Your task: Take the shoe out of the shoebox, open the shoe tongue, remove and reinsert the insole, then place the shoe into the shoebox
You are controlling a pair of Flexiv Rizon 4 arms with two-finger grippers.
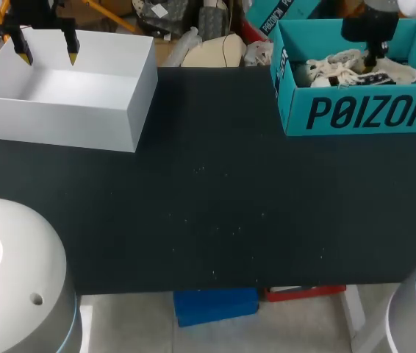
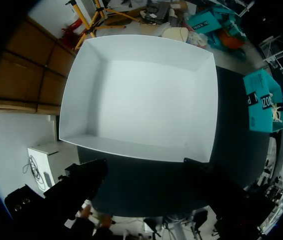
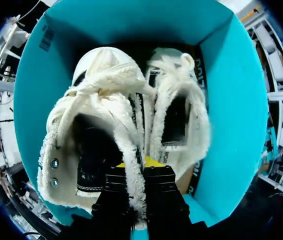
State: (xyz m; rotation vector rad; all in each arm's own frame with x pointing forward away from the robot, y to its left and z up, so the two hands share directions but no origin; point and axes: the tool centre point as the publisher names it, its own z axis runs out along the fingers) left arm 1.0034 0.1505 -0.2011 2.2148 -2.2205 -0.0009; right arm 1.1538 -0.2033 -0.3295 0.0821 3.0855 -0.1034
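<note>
Shoe [image 3: 99,100] at the first step of the task, gripped but not yet lifted.

Right gripper [image 3: 137,172]: lowered into the shoebox [image 3: 231,100], fingers narrow, with the shoe's fleecy collar passing between them at the heel end. This is judged to be a pinch on the shoe rather than mere contact.

Shoe: rests inside the shoebox with its opening upward and fluffy laces crossing over the tongue. The insole is hidden in the dark interior. A second shoe [image 3: 179,110] lies just beside it, parallel and apparently touching along the side.

Progress: no step is complete as far as shown. Left to do are lifting the shoe out, opening the tongue, pulling and refitting the insole, and returning the shoe to the shoebox.

Orientation: in the right wrist view the toe points away from the gripper toward the far wall and the heel is nearest the fingers. The long axis follows the shoebox's length, which in the head view runs side to side along the far edge of the table [image 1: 215,206]. Which end holds the toe cannot be told from there.

Left gripper [image 1: 46,51]: fingers wide, holding nothing, hanging over the white box [image 1: 68,121] at the table's far left, well apart from the shoebox.
</note>
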